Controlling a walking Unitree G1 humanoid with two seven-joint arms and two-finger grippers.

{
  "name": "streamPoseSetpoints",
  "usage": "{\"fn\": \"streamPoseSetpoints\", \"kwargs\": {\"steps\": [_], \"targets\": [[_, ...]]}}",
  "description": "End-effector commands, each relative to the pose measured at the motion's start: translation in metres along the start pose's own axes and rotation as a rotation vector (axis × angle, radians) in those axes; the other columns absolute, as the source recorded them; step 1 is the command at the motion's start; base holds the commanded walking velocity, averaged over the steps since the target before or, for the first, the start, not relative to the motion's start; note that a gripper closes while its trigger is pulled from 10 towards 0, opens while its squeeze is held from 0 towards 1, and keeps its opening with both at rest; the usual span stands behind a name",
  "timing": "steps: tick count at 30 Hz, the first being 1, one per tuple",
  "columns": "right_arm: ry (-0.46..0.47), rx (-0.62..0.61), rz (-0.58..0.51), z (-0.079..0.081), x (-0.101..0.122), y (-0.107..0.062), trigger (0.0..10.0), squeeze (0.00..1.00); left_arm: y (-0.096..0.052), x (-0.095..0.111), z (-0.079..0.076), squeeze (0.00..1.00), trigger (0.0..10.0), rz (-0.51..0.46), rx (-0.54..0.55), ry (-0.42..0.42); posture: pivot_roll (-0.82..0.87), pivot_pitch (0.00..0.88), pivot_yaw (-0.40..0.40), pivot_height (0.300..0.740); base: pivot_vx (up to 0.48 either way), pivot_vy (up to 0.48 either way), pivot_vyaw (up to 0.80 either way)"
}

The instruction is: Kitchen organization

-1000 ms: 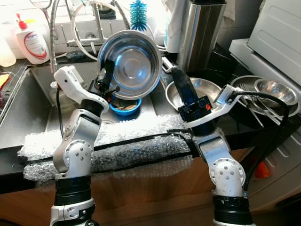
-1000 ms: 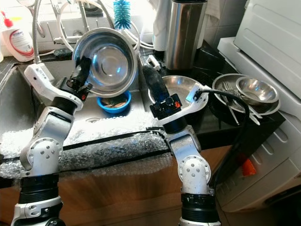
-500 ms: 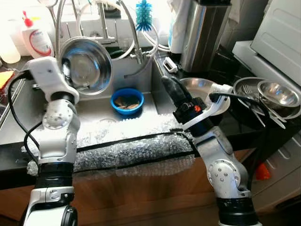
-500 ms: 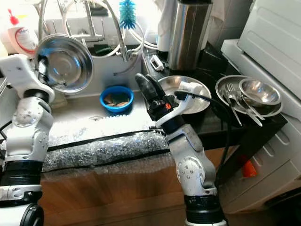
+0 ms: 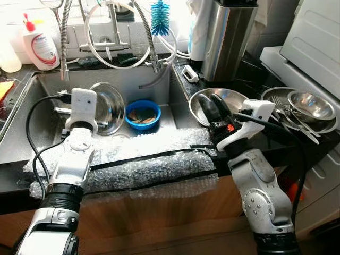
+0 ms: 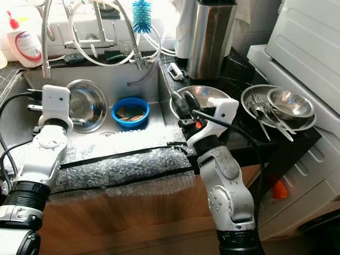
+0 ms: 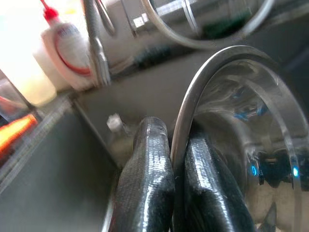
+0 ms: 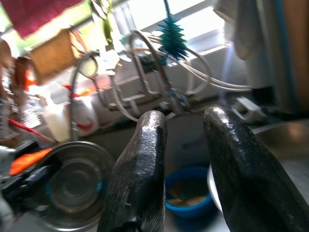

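While the left end effector (image 7: 176, 193) pinches the rim of the steel bowl (image 5: 106, 108) between its two fingers (image 7: 145, 183), one inside the rim and one outside, the bowl stands tilted on its edge down in the sink (image 5: 32, 133), its hollow facing toward the blue bowl (image 5: 143, 114) just beside it. The blue bowl sits on the sink floor with some brownish scraps in it. The right end effector (image 8: 186, 159) hovers above the desk (image 5: 255, 141) at the sink's right edge, its fingers spread apart and gripping nothing, just over a wide steel dish (image 5: 234, 98). Further right, a steel plate (image 6: 255, 101) carries a smaller steel basin (image 6: 289, 103) and a few forks (image 6: 263, 119). A sheet of bubble wrap (image 5: 149, 164), bound with black tape, pads the front lip of the sink. Behind the sink stand a coiled spring tap (image 5: 64, 37), looped hoses (image 5: 101, 53), a turquoise brush (image 5: 159, 10) and a white soap bottle (image 5: 40, 45) with a red pump; a tall steel cylinder (image 5: 226, 40) rises at the back right corner. A white appliance (image 5: 313, 40) lies at the far right.
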State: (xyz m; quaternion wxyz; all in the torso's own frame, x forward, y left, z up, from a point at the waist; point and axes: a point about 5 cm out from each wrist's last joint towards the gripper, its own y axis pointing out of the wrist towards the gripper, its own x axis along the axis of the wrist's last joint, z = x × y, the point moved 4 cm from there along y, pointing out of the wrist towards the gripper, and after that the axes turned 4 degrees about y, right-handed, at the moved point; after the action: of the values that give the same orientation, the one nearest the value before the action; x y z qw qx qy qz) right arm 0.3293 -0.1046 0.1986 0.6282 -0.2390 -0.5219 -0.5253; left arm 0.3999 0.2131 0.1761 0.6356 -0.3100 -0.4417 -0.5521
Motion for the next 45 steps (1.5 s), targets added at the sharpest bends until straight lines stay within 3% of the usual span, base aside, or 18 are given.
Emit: {"fn": "streamPoseSetpoints", "kwargs": {"steps": [1,7,10,20,24,28,31,32,33,35,37,41,45], "targets": [[-0.047,-0.026,0.008,-0.004,0.000,-0.003,10.0,0.00,-0.001,-0.006,-0.003,0.00,10.0,0.017,-0.014,0.006,-0.09,0.000,0.003,0.740,0.000,0.000,0.00],[-0.054,-0.114,0.045,-0.016,-0.009,-0.008,10.0,0.00,-0.003,-0.025,-0.007,0.00,10.0,0.103,-0.035,-0.030,-0.09,0.000,0.005,0.740,0.000,0.000,0.00],[-0.071,-0.179,0.069,-0.027,-0.013,-0.011,10.0,0.00,-0.004,-0.030,-0.010,1.00,10.0,0.122,-0.056,-0.042,-0.08,0.000,0.005,0.740,0.000,0.000,0.00],[-0.080,-0.250,0.086,-0.039,-0.015,-0.012,10.0,0.00,-0.005,-0.029,-0.011,1.00,10.0,0.123,-0.066,-0.055,-0.08,0.000,0.002,0.740,0.000,0.000,0.00],[-0.024,-0.306,0.116,-0.047,-0.020,-0.012,10.0,0.00,-0.003,-0.035,-0.013,1.00,10.0,0.233,-0.083,-0.296,-0.08,0.000,0.003,0.740,0.000,0.000,0.00],[0.009,-0.323,0.132,-0.051,-0.023,-0.014,10.0,0.00,0.000,-0.037,-0.007,1.00,10.0,0.295,-0.072,-0.390,-0.08,0.000,0.003,0.740,0.000,0.000,0.00],[0.020,-0.318,0.141,-0.050,-0.024,-0.013,10.0,0.00,0.001,-0.036,-0.010,1.00,10.0,0.311,-0.097,-0.409,-0.07,0.000,0.002,0.740,0.000,0.000,0.00],[0.022,-0.316,0.146,-0.050,-0.025,-0.013,10.0,0.00,0.002,-0.035,-0.010,0.72,10.0,0.314,-0.105,-0.403,-0.07,0.000,0.003,0.740,0.000,0.000,0.00],[0.031,-0.312,0.160,-0.049,-0.027,-0.013,10.0,0.00,0.003,-0.034,-0.012,0.00,10.0,0.326,-0.128,-0.394,-0.07,0.000,0.003,0.740,0.000,0.000,0.00],[0.031,-0.313,0.167,-0.049,-0.028,-0.012,10.0,0.00,0.003,-0.033,-0.015,0.00,10.0,0.336,-0.171,-0.370,-0.07,0.000,0.003,0.740,0.000,0.000,0.00],[0.033,-0.310,0.180,-0.049,-0.030,-0.012,10.0,0.00,0.000,-0.035,-0.032,0.00,10.0,0.357,-0.322,-0.248,-0.07,0.000,0.005,0.740,0.000,0.000,0.00],[0.035,-0.306,0.182,-0.048,-0.030,-0.012,10.0,0.00,-0.008,-0.045,-0.048,0.00,10.0,0.387,-0.459,-0.086,-0.07,0.000,0.011,0.740,0.000,0.000,0.00],[0.039,-0.304,0.188,-0.047,-0.031,-0.012,10.0,0.00,-0.017,-0.051,-0.061,0.00,10.0,0.426,-0.544,-0.049,-0.07,0.000,0.015,0.740,0.000,0.000,0.00]]}}
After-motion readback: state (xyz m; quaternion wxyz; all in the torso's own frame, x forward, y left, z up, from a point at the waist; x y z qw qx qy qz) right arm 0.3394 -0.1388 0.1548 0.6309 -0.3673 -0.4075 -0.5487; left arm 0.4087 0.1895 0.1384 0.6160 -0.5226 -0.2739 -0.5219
